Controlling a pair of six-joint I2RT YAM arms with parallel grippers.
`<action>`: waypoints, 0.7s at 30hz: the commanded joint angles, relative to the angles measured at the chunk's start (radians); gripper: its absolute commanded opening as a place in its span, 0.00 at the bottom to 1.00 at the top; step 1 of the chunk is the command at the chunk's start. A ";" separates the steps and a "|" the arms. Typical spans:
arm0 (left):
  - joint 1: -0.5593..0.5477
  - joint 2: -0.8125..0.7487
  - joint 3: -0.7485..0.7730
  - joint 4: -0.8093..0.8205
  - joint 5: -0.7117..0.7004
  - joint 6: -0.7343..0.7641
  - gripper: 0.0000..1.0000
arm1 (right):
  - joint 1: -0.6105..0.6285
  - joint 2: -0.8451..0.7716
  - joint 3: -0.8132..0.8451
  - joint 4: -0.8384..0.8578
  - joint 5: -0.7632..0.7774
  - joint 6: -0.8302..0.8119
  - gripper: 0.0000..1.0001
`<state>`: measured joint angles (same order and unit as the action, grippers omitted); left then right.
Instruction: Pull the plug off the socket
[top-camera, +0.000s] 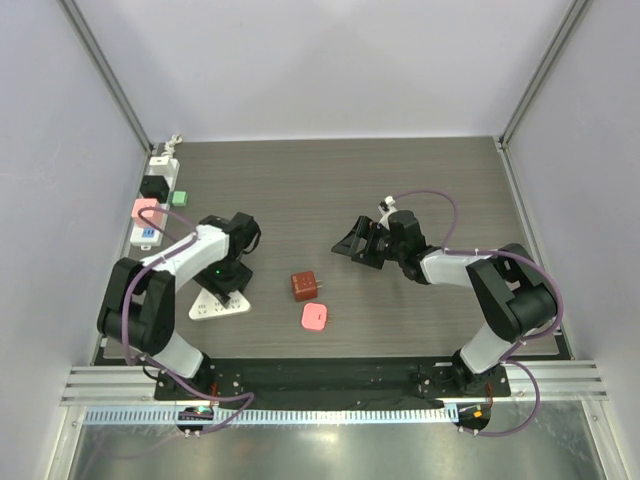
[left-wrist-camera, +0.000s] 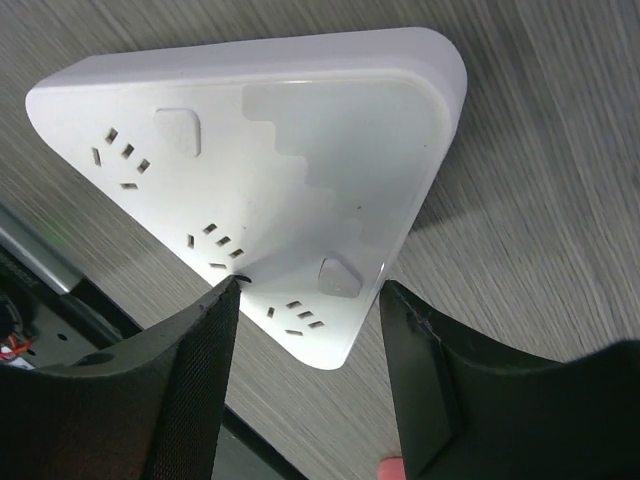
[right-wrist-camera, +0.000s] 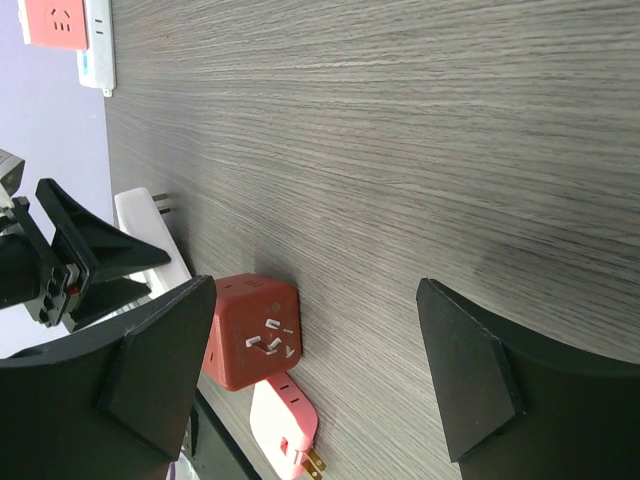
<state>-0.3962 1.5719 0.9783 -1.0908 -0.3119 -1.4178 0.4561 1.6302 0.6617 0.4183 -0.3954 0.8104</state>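
Grey wood-grain surface (top-camera: 400, 180), pale walls (top-camera: 320, 60); at 8 o'clock my left tool (left-wrist-camera: 310, 288) is releasing the white triangle (left-wrist-camera: 300, 130); my right tool (right-wrist-camera: 315, 288) is spread wide.

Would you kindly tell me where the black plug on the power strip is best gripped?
Probably its blocky body, from straight above. The black plug stands proud of the flat-lying power strip, so its sides look exposed for a squeeze and an upward pull.

A lab cell — white panel walls (top-camera: 320, 60), aluminium rail (top-camera: 330, 382).
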 joint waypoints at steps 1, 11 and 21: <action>0.086 -0.058 -0.026 -0.012 -0.052 0.066 0.59 | -0.004 -0.001 0.007 0.048 -0.008 0.000 0.87; 0.244 -0.098 -0.004 -0.046 -0.204 0.213 0.59 | -0.004 -0.003 0.006 0.050 -0.008 0.003 0.87; 0.373 -0.140 -0.015 -0.035 -0.322 0.313 0.60 | -0.004 -0.004 0.004 0.053 -0.013 0.004 0.87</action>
<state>-0.0345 1.4952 0.9569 -1.1160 -0.5262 -1.1496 0.4561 1.6302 0.6617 0.4187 -0.3965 0.8146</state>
